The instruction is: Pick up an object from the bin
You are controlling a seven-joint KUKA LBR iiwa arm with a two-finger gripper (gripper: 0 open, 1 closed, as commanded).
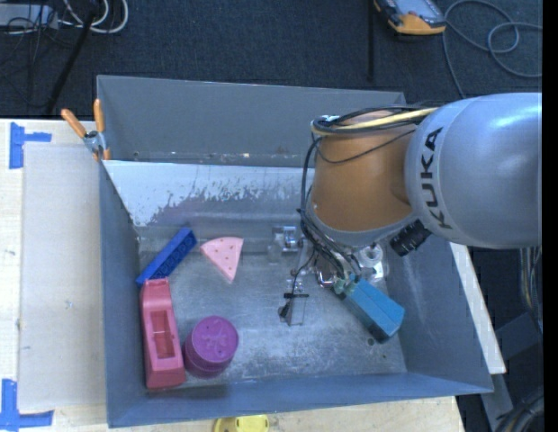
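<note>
My gripper (pixel 293 306) hangs over the bare middle of the bin floor, its dark fingertips close together with nothing between them. A blue block (pixel 376 308) lies tilted just to its right, near the bin's right wall. To the upper left lies a pink wedge with small holes (pixel 224 256). A purple round cup-like piece (pixel 211 344) sits to the lower left of the gripper.
A blue flat brick (pixel 167 255) leans by the left wall. Below it lies a long pink-red block with a slot (pixel 159 333). The arm's orange cover and cables hang over the bin's right half.
</note>
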